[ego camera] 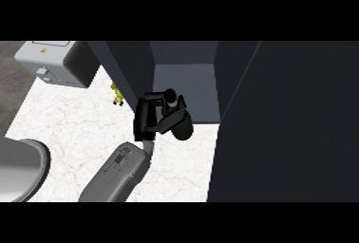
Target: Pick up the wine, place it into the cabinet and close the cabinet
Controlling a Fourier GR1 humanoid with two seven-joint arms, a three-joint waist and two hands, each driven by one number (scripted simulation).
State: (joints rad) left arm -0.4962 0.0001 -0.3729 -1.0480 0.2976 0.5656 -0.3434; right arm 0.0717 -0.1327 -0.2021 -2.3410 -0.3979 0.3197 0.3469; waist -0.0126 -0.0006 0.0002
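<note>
The left robot hand [149,115] is curled round the dark wine bottle [179,124] at the open cabinet [184,80] mouth, above the bench [70,123]; likely heavy, rigid, slick, breakable glass, it seems best gripped round its body.

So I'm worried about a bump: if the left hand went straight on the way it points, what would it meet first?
Probably the cabinet. The left hand, curled round the wine, points up the view into the open compartment, with nothing between. Depth is unclear, so shelf floor or back wall could come first.
</note>
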